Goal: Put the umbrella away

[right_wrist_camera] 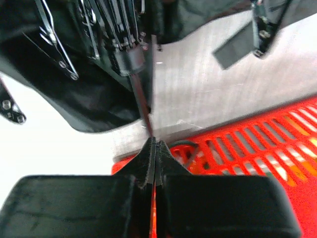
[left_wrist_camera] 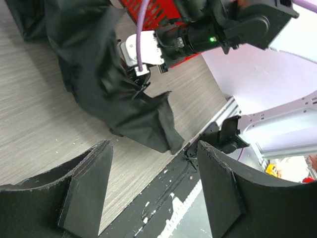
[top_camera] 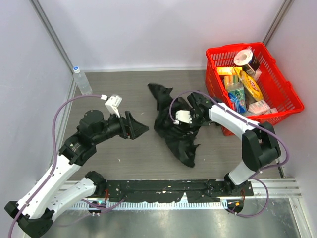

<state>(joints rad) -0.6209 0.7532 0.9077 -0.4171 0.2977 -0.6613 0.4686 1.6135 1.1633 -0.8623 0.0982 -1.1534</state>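
Umbrella (top_camera: 179, 140): I find it lying as a crumpled black heap on the table (top_camera: 124, 91), centre of the top view, ribs exposed on its upper right side.
Right gripper (right_wrist_camera: 153, 145): I see its fingers pressed together on a thin rod of the umbrella.
Left gripper (top_camera: 142, 130): I note the jaws standing apart, nothing between them, left of the heap and clear of the fabric.
Red basket (top_camera: 293, 103): upper right, holding packaged goods.
Water bottle (top_camera: 81, 80): upright, upper left.
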